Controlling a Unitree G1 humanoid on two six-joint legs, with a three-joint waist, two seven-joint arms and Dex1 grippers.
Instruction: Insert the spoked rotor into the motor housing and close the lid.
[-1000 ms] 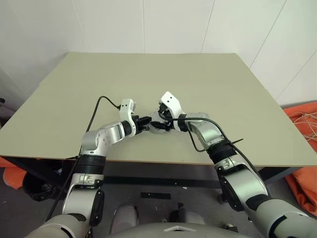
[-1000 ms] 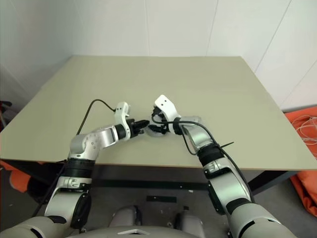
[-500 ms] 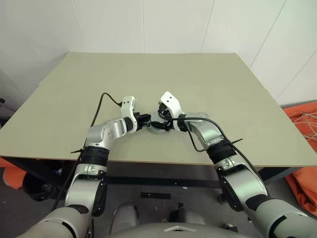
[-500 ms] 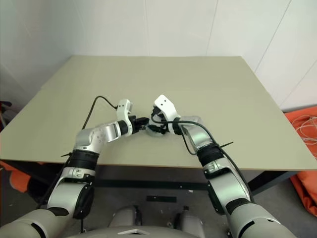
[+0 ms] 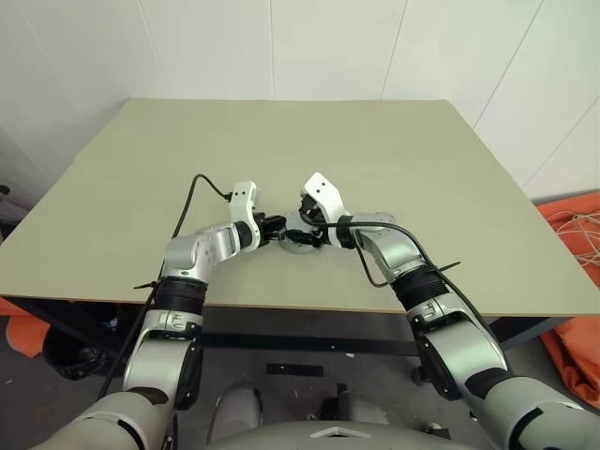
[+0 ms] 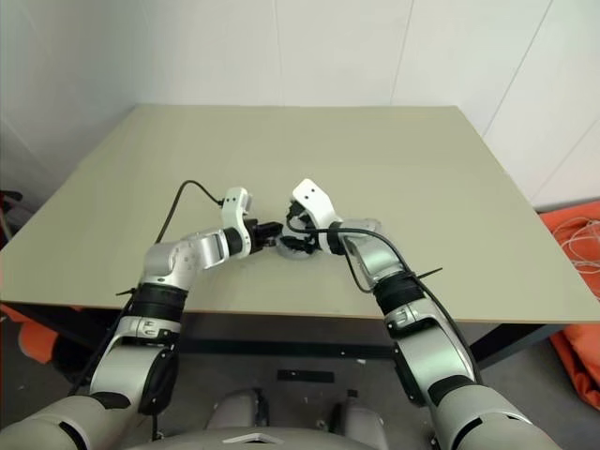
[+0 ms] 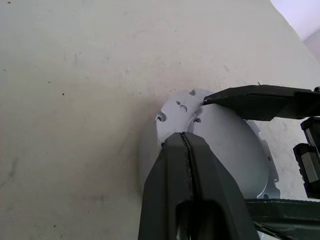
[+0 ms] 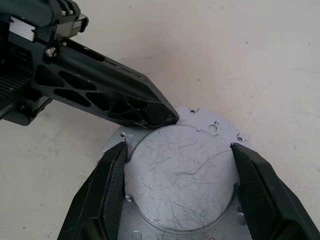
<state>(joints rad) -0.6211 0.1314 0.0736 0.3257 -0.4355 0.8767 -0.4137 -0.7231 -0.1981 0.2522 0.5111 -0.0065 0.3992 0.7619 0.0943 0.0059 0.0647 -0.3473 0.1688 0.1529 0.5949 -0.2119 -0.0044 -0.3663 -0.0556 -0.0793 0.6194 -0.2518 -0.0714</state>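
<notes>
The motor housing (image 8: 180, 185) lies on the table near its front edge. It is a round silver-grey unit with a smooth, scratched round face up, over a flanged plate with small holes. I cannot tell whether that face is the lid. The spoked rotor is out of view. My right gripper (image 8: 179, 147) straddles the round face, one finger pressed to each side of it. My left gripper (image 7: 185, 136) is shut with nothing in it, and its tip rests against the housing's rim (image 7: 172, 107). It sits beside one right fingertip (image 7: 210, 99). Both grippers meet over the housing (image 5: 298, 244).
The beige table (image 5: 375, 159) stretches wide behind and beside the housing. A white wall stands beyond its far edge. An orange heap with cords (image 5: 577, 234) lies on the floor to the right. A black cable (image 5: 202, 187) loops off my left wrist.
My left elbow and forearm have shifted slightly. The left gripper's tip has stayed at the housing's rim. The right arm and the housing have not moved.
</notes>
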